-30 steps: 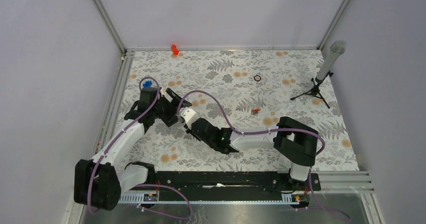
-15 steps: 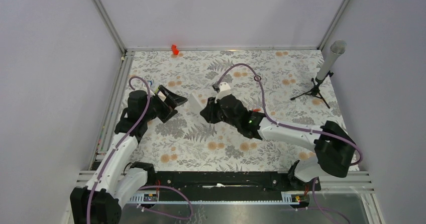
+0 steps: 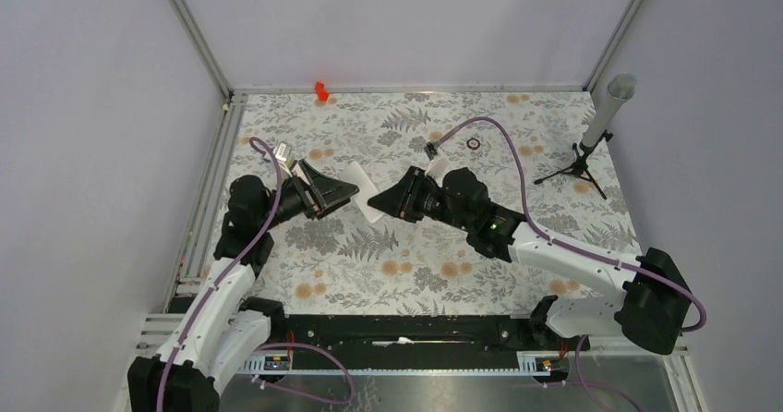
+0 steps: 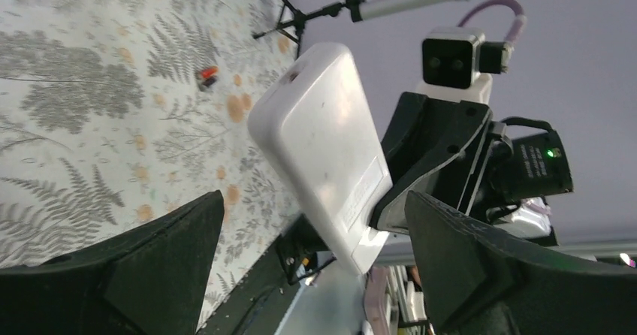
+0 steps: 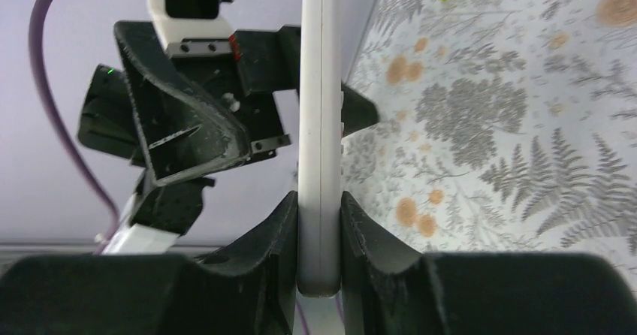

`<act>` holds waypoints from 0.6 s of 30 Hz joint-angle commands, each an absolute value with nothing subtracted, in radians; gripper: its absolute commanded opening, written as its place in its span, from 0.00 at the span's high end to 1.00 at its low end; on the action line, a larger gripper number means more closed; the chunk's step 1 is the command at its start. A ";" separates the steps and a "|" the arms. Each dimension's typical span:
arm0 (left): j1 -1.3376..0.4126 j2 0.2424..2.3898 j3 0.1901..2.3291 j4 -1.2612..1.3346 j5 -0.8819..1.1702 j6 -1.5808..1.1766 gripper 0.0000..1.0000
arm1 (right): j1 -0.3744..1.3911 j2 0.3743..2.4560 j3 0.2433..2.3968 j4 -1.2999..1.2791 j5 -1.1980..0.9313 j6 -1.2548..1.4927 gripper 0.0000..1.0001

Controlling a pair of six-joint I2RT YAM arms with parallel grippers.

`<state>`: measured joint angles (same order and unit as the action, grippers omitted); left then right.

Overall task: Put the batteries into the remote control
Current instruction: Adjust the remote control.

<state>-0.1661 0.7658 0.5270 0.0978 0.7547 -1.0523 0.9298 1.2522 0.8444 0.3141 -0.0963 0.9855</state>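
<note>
Tabletop: I see a fern-and-flower patterned tabletop (image 3: pixel 554 153) with pale walls on three sides and both arm bases at its near edge.

Right arm: my right arm (image 3: pixel 572 264) reaches from the near-right corner toward the middle of the tabletop, trailing a purple cable (image 3: pixel 503 135).

Left arm: my left arm (image 3: pixel 222 283) runs up along the left edge and turns in toward the middle.

Stand: a small black tripod stand (image 3: pixel 591 144) carrying a grey tube sits in the far-right corner.

Left hand: my left hand (image 3: pixel 343 190) has its fingers (image 4: pixel 150 267) spread wide, pointing at the right hand, with nothing gripped.

Right hand: my right hand (image 5: pixel 321 222) is clamped on one end of the remote, a finger pressed on each flat face.

Remote control: the remote control (image 4: pixel 323 170) is off the tabletop, above its middle and a little left of centre, with its plain white back toward my left wrist camera. From the right wrist I see it edge-on (image 5: pixel 321 125), with its free end reaching in between the spread left fingers. I cannot tell whether they touch it.

Red plastic piece: a red plastic piece (image 3: pixel 321 90) sits at the far edge, toward the far-left corner.

Dark ring: a dark ring (image 3: pixel 474 142) lies in the far half, right of centre.

Batteries: the batteries (image 4: pixel 206 74) lie on the tabletop beyond the remote, toward the stand's side and apart from both. They are too small for me to count.
</note>
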 commanded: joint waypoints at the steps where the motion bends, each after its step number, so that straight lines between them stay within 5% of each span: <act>1: -0.201 0.820 0.539 0.354 0.847 -1.168 0.07 | 0.918 1.230 0.883 0.427 -0.213 1.089 0.80; 18: -0.222 0.880 0.539 0.598 0.934 -1.310 0.88 | 0.838 1.294 0.823 0.596 -0.400 1.133 0.74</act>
